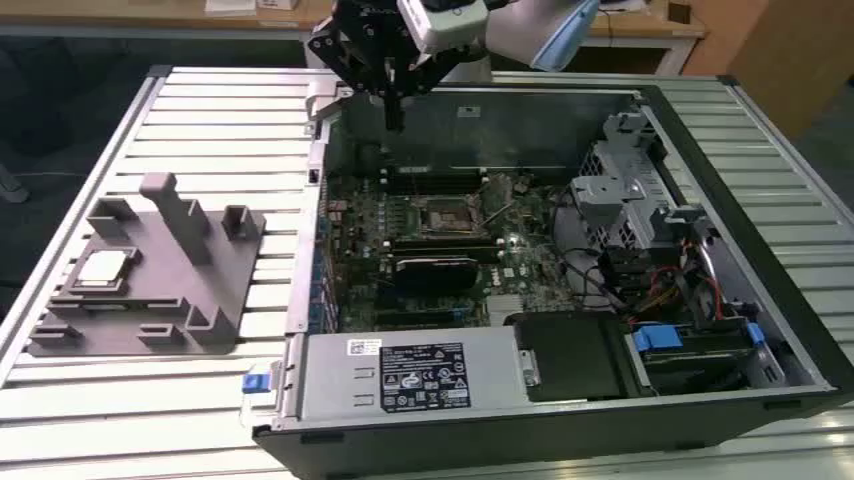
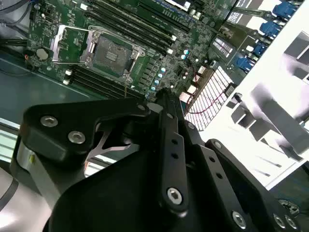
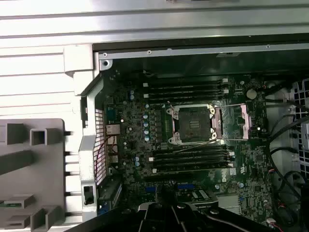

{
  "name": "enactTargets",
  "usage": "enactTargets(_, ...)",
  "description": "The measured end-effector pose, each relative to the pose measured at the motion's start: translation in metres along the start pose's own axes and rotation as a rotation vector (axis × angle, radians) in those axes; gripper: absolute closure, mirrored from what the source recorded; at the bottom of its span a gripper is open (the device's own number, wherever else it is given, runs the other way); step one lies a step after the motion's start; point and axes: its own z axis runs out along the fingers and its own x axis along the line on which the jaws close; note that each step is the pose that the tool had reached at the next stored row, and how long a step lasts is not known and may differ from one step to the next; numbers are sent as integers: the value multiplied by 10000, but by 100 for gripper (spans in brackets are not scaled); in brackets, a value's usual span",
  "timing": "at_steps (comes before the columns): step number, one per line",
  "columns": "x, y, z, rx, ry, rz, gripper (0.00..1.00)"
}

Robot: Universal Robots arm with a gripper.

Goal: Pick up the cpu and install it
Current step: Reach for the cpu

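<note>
Black pincer (image 2: 161,96), silver tan-rimmed cpu (image 1: 104,268)

the black gripper (image 2: 161,96) fills the foreground, jaws closed together, hanging over the green motherboard (image 2: 159,53). just past its tip the cpu socket (image 2: 110,52) lies uncovered, with the silver load plate (image 2: 72,43) open beside it. memory slots (image 2: 135,26) flank the socket. past a perforated grille (image 2: 212,94) stands a pale tray (image 2: 280,121) with upright posts.
</note>
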Motion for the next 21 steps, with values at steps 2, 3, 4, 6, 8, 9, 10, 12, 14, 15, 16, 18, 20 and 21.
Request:
enactTargets(2, 0, 0, 0, 0, 0, 0, 89)
enactTargets(3, 0, 0, 0, 0, 0, 0, 89)
enactTargets(4, 0, 0, 0, 0, 0, 0, 89)
enactTargets(6, 0, 0, 0, 0, 0, 0, 89)
enactTargets(8, 0, 0, 0, 0, 0, 0, 89)
enactTargets(9, 0, 0, 0, 0, 0, 0, 89)
enactTargets(10, 0, 0, 0, -1, 0, 0, 89)
enactTargets(12, 2, 0, 0, 0, 0, 1, 89)
enactTargets(14, 15, -2, 0, -2, -1, 1, 89)
enactTargets(15, 26, -2, 0, -1, -1, 0, 89)
enactTargets(16, 40, -3, -1, 0, 0, 0, 89)
enactTargets(18, 78, -6, -2, -1, -1, -1, 89)
enactTargets(20, 122, -9, -3, 0, -1, 0, 89)
enactTargets(21, 146, -11, -4, 0, -2, 1, 89)
